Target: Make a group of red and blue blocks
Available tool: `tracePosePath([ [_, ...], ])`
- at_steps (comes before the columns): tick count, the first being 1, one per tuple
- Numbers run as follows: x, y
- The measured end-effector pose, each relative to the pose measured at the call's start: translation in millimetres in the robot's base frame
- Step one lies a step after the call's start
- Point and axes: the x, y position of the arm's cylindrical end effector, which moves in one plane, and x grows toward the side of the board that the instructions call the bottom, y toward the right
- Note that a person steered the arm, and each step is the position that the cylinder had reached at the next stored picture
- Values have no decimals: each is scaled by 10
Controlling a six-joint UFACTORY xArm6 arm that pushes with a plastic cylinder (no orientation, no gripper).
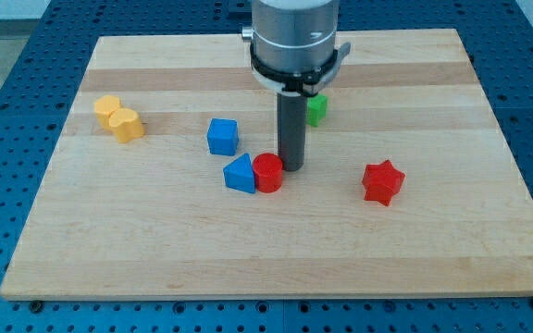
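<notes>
My tip rests on the board just right of and slightly behind the red cylinder, touching or nearly touching it. The red cylinder sits against a blue triangular block on its left. A blue cube stands a little above and left of that pair. A red star-shaped block lies apart at the view's right.
A green block sits partly hidden behind the rod. Two yellow blocks touch each other at the view's left. The wooden board lies on a blue perforated table.
</notes>
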Motion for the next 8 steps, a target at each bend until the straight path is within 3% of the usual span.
tracePosePath([
  [2, -757, -118],
  [4, -1379, -622],
  [5, -1214, -1116],
  [6, -750, -1263],
  [8, -238, -729],
])
